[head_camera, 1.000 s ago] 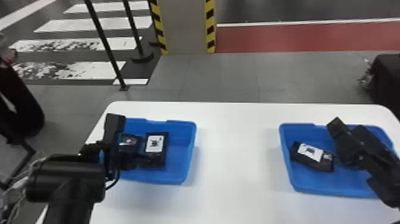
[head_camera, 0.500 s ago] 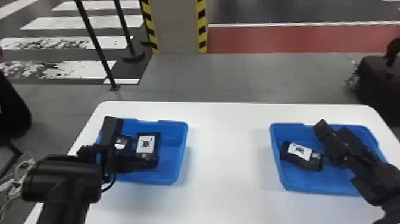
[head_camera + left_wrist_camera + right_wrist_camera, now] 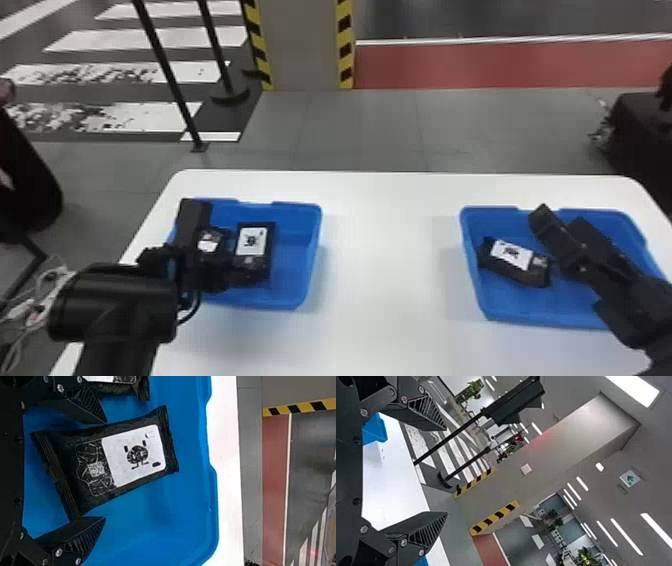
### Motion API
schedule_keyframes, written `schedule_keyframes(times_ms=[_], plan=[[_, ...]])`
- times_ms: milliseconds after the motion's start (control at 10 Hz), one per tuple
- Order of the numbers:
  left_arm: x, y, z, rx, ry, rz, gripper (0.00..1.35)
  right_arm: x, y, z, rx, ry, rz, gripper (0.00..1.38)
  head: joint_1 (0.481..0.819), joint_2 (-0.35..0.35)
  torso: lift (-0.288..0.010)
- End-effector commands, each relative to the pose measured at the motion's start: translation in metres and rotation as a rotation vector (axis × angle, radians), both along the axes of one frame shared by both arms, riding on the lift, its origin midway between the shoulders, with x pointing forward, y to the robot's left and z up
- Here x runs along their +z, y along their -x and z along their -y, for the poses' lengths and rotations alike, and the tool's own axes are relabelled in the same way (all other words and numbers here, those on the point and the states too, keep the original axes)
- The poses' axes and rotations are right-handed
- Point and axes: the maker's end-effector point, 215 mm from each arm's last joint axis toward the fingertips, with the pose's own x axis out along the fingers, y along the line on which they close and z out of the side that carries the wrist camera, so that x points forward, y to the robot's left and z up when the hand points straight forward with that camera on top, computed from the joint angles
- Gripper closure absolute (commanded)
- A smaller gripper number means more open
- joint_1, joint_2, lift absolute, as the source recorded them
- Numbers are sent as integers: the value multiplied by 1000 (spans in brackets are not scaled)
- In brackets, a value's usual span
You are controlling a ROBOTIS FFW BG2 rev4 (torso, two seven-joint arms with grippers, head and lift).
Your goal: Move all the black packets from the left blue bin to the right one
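Note:
My left gripper [image 3: 187, 250] is over the left blue bin [image 3: 312, 250]. Two black packets lie in that bin: one with a white label [image 3: 254, 242] and another [image 3: 212, 242] to its left. In the left wrist view my left gripper [image 3: 105, 470] stands open, its fingers at either long side of the labelled packet [image 3: 130, 455]; the other packet [image 3: 119, 386] lies beyond one finger. My right gripper [image 3: 570, 240] is above the right blue bin [image 3: 545, 317], beside one black packet [image 3: 517, 262] in it. In the right wrist view this gripper [image 3: 446, 471] is open and empty.
Both bins stand on a white table [image 3: 390, 260], with a wide stretch of tabletop between them. Loose cables [image 3: 35, 295] hang at the table's left side. Black posts [image 3: 170, 80] and a pillar [image 3: 305, 45] stand on the floor behind.
The head view has shifted slightly sideways and partly back. Against the left bin, my left gripper sits a little farther right than a second ago. The packets have not moved within their bins.

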Motion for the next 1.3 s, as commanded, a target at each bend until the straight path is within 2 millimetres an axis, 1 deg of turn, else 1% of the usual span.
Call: schedule_keyframes(times_ms=[0, 100, 200, 400, 500, 600, 700, 800, 900, 1000, 1100, 1200], plan=[[-13, 3, -3, 10, 5, -31, 236, -3, 0, -2, 6, -9, -7, 288, 695, 125, -110], [-21, 7, -5, 18, 6, -52, 321, -4, 1, -2, 7, -9, -8, 288, 695, 130, -110], [-24, 8, -8, 25, 2, -60, 452, -5, 1, -3, 10, -12, -11, 288, 695, 134, -110], [-20, 5, -4, 21, 22, -42, 825, -6, 2, -3, 11, -12, -14, 288, 695, 139, -110], [-14, 0, 2, -8, 32, -8, 820, -6, 2, -4, 13, -13, -16, 288, 695, 139, -110], [5, -12, 18, -67, 65, 81, 820, -6, 2, -4, 15, -13, -17, 288, 695, 132, -110], [14, -11, 27, -97, 90, 119, 820, -8, 3, -6, 22, -14, -21, 288, 695, 120, -110], [16, -6, 31, -118, 89, 118, 822, -11, 3, -6, 24, -15, -27, 291, 695, 111, -110], [11, 1, 30, -120, 81, 98, 1256, -11, 4, -7, 25, -17, -29, 295, 695, 101, -110], [16, 8, 27, -107, 83, 123, 1190, -12, 3, -7, 27, -18, -29, 295, 695, 98, -110], [40, 15, 40, -136, 108, 184, 1213, -12, 3, -9, 30, -19, -30, 297, 695, 100, -110], [76, 31, 62, -192, 143, 251, 1213, -14, 4, -12, 43, -23, -38, 302, 695, 99, -110]])
